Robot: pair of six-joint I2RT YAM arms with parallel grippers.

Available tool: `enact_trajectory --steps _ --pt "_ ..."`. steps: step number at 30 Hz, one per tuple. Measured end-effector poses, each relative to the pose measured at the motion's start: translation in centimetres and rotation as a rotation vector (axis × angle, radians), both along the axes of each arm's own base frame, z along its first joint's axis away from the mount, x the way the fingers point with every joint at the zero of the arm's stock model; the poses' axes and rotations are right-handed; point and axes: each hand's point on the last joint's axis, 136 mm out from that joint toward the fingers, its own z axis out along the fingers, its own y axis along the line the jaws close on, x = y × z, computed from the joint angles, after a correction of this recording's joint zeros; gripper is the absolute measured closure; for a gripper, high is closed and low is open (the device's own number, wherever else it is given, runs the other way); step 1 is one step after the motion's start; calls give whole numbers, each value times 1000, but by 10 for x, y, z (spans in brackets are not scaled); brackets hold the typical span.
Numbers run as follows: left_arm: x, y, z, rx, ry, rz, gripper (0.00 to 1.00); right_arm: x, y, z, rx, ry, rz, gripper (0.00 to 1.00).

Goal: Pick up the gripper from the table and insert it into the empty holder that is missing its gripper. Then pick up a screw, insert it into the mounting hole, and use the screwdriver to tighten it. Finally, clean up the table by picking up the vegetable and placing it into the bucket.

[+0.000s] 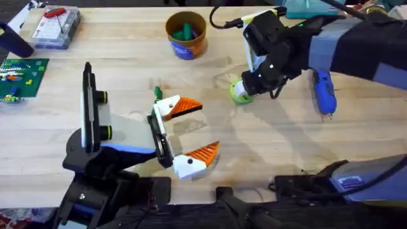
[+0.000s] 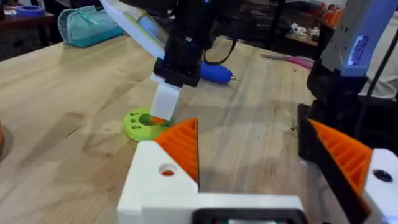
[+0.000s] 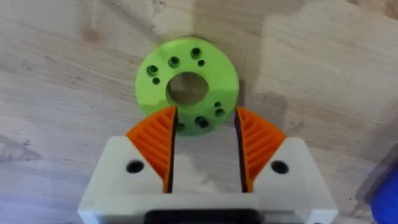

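Note:
A light-green disc (image 1: 240, 94) (image 3: 214, 68) (image 2: 138, 124) with a centre hole and several small holes lies flat mid-table. It is not the vegetable. My right gripper (image 1: 247, 89) (image 3: 205, 121) points down on it, half open, its orange pads over the disc's near rim. The blue screwdriver (image 1: 324, 92) (image 2: 214, 73) lies to its right. The orange bucket (image 1: 186, 35) stands at the back with something dark green inside. My left gripper (image 1: 210, 127) (image 2: 252, 134) is wide open near the front, nothing between its fingers. The loose gripper, holder and screw are out of view.
A clear plastic box (image 1: 56, 27) with a red-handled item sits at the back left. A green board (image 1: 19, 75) lies at the left edge. A teal bag (image 2: 87, 25) lies on the table's back edge. Bare wood spreads between the two grippers.

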Motion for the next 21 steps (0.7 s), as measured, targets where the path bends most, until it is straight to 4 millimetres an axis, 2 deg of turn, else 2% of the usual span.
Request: enact_trajectory --steps 9,17,18,21 --pt "0 0 0 0 1 0 10 -3 1 -1 9 16 4 503" --pt "0 0 0 0 0 0 10 -6 1 -1 6 27 7 599" --pt "0 0 0 0 0 0 10 -5 1 -1 8 23 8 652" --pt "0 0 0 0 0 0 10 -5 1 -1 8 23 8 670"
